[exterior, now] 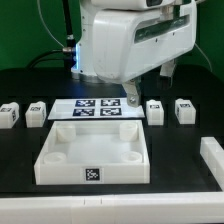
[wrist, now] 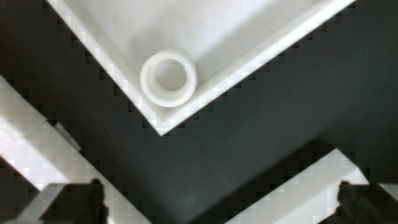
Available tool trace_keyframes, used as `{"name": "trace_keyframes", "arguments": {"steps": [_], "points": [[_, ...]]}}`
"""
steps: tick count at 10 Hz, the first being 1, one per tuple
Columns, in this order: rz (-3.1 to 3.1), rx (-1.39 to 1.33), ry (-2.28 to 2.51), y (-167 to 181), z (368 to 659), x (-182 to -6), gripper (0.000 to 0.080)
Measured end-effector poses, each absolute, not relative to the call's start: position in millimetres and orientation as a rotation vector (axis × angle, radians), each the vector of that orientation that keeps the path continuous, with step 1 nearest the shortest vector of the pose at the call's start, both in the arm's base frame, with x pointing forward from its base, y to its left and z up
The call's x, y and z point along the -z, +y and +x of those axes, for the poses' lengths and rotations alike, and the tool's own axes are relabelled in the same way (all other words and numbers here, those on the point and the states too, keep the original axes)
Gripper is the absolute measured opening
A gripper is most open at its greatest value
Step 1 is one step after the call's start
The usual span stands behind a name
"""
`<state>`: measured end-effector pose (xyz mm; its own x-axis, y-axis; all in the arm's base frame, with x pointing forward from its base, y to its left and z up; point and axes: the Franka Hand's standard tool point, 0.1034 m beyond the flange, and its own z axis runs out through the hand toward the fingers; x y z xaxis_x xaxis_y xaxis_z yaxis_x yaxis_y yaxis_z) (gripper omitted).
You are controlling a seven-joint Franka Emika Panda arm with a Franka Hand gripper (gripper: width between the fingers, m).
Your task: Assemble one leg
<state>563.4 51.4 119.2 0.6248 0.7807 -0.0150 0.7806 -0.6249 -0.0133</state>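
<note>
Four small white blocks lie loose on the black table (exterior: 25, 195), and none of them is fitted to anything yet. The one I take for the leg (exterior: 154, 111) lies flat on the table near the end of the marker board (exterior: 100, 104), on the exterior view's right. It is only a guess, since all four look alike. A second block (exterior: 184, 109) lies further to that side, and two other blocks (exterior: 37, 110) lie past the board's opposite end. All are well apart from one another.

In front of the marker board sits the large square tray piece (exterior: 60, 172), open side up, with a tag on its front wall. Its round corner sockets look empty as far as the exterior view shows. The wrist view looks down on one corner of it, where a corner socket (wrist: 169, 78) is plainly bare.

The gripper (wrist: 217, 203) hangs above the table near that corner with its dark fingertips (wrist: 71, 203) spread wide. Only black table and white parts lying far below show between them, so it holds nothing and touches nothing.

By my judgement the task is at its very start. No leg is grasped, lifted or seated. Everything is left to do: reach a block, close on it, carry it to a socket and fix it there. Another white part (exterior: 212, 158) lies at the exterior view's right edge, untouched.
</note>
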Motion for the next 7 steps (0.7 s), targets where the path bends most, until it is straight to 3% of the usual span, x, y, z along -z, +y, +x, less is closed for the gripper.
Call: {"name": "trace_keyframes", "arguments": {"steps": [2, 5, 7], "points": [[-2.795, -0.032, -1.42, 50, 563, -118.6, 0.065], [-2.541, -0.105, -1.778, 2, 520, -103.3, 0.065], [-2.37, -0.124, -1.966, -9, 508, -94.8, 0.065]]}}
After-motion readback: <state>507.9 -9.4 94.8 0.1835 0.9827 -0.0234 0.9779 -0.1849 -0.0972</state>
